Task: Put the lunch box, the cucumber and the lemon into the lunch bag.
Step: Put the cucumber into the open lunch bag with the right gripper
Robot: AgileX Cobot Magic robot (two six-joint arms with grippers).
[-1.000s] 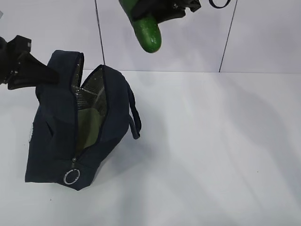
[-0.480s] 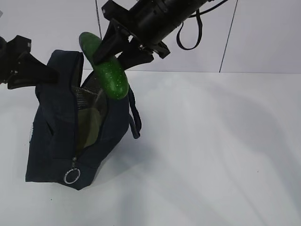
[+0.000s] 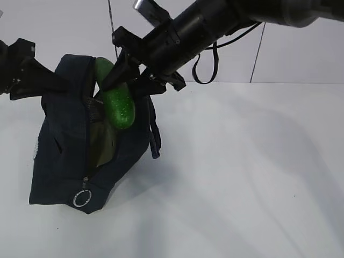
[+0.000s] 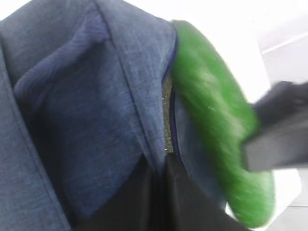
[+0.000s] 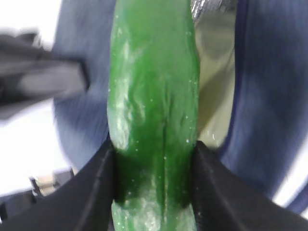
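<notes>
The dark navy lunch bag (image 3: 59, 150) stands on the left of the white table with its mouth gaping upward. My left gripper (image 3: 45, 81) is shut on the bag's upper fabric rim (image 4: 139, 110) and holds it up; its own jaws (image 4: 159, 166) pinch the cloth. My right gripper (image 3: 124, 75) is shut on the dark green cucumber (image 3: 117, 105), which hangs slanted with its lower end in the bag's mouth. Seen from the right wrist, the cucumber (image 5: 154, 96) fills the gap between the jaws (image 5: 154, 159). The lunch box's pale green lid (image 3: 102, 144) shows inside the bag. The lemon is out of view.
A loop handle (image 3: 155, 134) hangs off the bag's right side, and the zipper's metal ring pull (image 3: 81, 199) lies at its lower front. White tabletop (image 3: 247, 172) stretches to the right, with a white wall behind it.
My right arm has come down and to the left with the cucumber, from high above the table to the bag's mouth. The left gripper and the bag have stayed put.
</notes>
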